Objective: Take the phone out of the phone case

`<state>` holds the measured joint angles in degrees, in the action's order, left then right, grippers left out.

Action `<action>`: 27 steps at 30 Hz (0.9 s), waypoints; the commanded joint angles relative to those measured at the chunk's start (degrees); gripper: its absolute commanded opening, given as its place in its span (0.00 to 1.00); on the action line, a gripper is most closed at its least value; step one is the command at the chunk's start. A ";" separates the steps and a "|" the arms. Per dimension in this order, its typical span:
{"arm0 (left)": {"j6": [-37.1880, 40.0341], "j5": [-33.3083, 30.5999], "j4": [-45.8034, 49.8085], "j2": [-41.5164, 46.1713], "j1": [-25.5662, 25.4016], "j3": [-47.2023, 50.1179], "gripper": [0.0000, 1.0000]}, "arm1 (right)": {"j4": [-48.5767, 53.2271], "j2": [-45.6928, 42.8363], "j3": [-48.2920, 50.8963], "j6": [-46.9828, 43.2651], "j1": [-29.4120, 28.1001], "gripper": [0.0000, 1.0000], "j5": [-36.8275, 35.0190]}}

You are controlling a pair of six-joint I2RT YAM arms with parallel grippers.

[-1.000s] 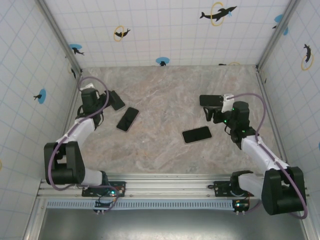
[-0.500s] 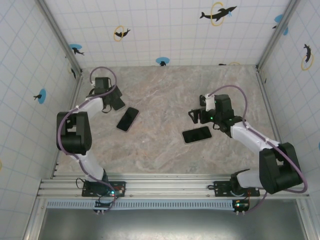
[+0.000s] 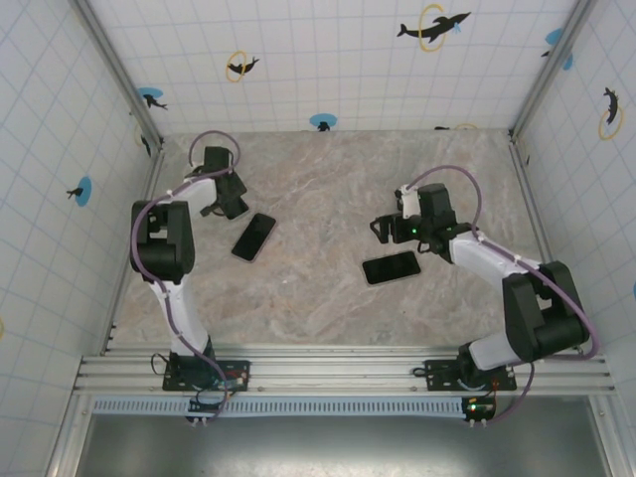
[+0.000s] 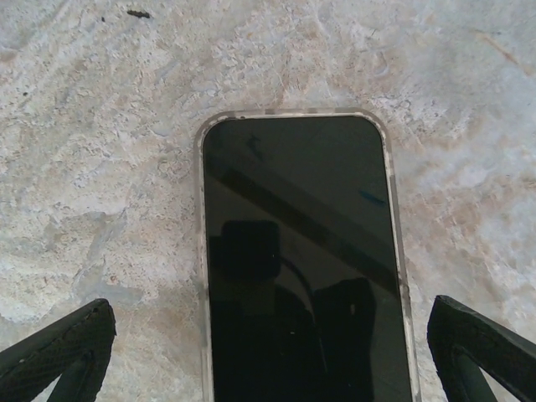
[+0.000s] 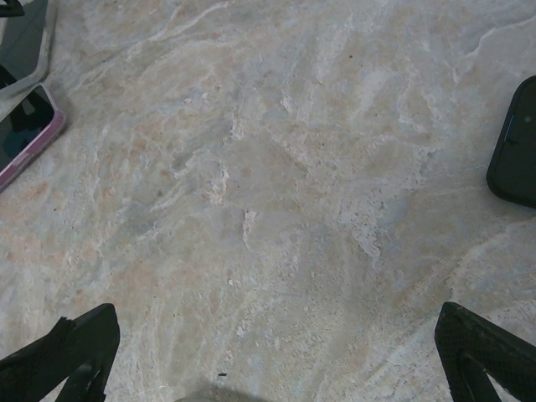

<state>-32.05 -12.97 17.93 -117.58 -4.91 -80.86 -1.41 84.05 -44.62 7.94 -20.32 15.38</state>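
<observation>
Black glass of the phone (image 4: 301, 260), framed by its clear phone case (image 4: 201, 251), lies flat just under my left end effector (image 4: 268, 352). The jaws stand wide on both sides of it and its long axis runs straight away from me, so I judge this arm the nearer one. To the right, my right end effector (image 5: 268, 360) is also wide and holds nothing, with a pink-cased phone (image 5: 21, 134) across the table from it. Everything rests on the marbled worktop (image 3: 328, 169), between tiled walls (image 3: 328, 70).

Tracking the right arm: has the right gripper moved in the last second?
Yes. Seen from above, the right gripper has swung left, from about the right end of the nearby phone to behind its left half.
</observation>
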 commanded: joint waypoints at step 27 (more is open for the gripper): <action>-3.11 -6.02 12.45 -12.98 -2.39 -13.94 0.94 | -0.83 4.81 -5.12 2.61 2.00 0.99 9.16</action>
<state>-34.15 -18.28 26.76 -128.09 -7.11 -93.65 -1.50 88.03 -47.66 8.97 -18.68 20.91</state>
